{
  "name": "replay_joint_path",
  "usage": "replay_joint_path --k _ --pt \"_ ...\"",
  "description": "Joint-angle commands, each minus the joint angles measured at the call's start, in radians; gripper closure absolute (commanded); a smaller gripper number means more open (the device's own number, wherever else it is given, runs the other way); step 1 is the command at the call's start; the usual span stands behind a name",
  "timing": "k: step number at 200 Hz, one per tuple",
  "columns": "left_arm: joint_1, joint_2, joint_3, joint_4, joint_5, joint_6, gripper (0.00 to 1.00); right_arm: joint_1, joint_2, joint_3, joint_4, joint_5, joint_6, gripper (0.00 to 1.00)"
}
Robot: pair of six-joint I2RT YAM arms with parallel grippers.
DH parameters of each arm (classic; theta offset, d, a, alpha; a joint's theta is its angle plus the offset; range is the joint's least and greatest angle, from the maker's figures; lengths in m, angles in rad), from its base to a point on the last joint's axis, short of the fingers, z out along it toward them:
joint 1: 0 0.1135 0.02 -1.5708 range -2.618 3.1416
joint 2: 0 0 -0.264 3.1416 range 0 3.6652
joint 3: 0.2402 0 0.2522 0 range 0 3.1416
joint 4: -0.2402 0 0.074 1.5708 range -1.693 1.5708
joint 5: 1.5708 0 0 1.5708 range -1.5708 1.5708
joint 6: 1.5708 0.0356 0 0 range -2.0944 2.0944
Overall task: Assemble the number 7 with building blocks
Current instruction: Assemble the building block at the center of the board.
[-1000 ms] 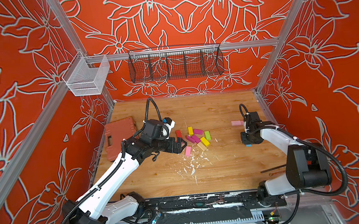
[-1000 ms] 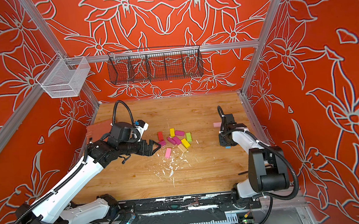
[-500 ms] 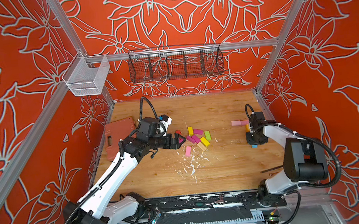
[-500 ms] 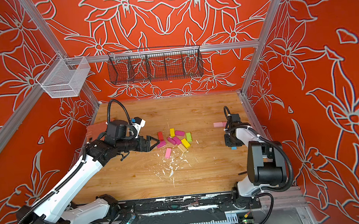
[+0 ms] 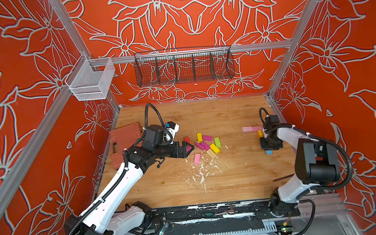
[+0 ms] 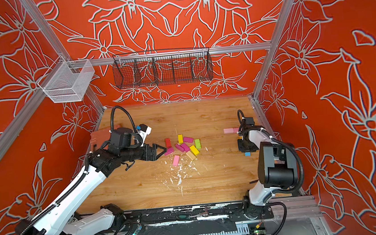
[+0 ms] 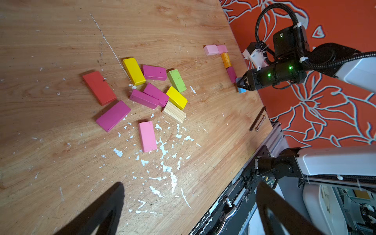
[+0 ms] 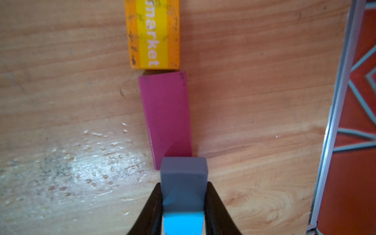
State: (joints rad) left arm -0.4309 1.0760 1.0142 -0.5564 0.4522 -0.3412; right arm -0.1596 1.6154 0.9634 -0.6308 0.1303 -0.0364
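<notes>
Tool case (image 5: 125,142): we find it red-brown, lying flat at 9 o'clock on the wooden table (image 5: 234,176), close to the left wall.
Left gripper (image 7: 190,186): jaws spread wide and holding nothing. It hovers at 9 o'clock of the loose pile, tips just beside a magenta block.
Loose building blocks (image 5: 204,145): scattered at the table's centre, in red, yellow, magenta, green, bare wood and light pink. Several touch one another.
Number 7 (image 7: 226,60): we locate it at 3 o'clock on the table, near the right wall. Two light pink blocks (image 7: 215,49) form the bar. An orange block (image 8: 154,34) and a magenta block (image 8: 166,114) run end to end toward 6 o'clock from the bar's right end.
Blue block (image 8: 183,193): its far end meets the magenta block's lower end. We cannot tell whether it rests on the table.
Right gripper (image 8: 184,186): clamped on the blue block at the stem's foot.
</notes>
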Motion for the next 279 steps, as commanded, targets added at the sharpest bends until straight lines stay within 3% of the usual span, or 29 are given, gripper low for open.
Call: replay_joint_path --k 1,108,199,279 --pt "0.01 -0.011 0.001 0.016 0.009 -0.004 0.02 -0.005 0.042 0.019 -0.034 -0.028 -0.029 0.68" --pt "0.033 0.019 0.009 0.035 0.042 -0.012 0.02 0.024 -0.039 -0.007 -0.088 -0.043 -0.007 0.71" --pt "0.043 0.02 -0.002 0.05 0.047 -0.018 0.02 0.029 0.0 0.08 -0.22 0.039 -0.035 0.71" --pt "0.047 0.007 -0.007 0.046 0.04 -0.019 0.02 0.026 0.086 0.099 -0.232 0.023 -0.055 0.7"
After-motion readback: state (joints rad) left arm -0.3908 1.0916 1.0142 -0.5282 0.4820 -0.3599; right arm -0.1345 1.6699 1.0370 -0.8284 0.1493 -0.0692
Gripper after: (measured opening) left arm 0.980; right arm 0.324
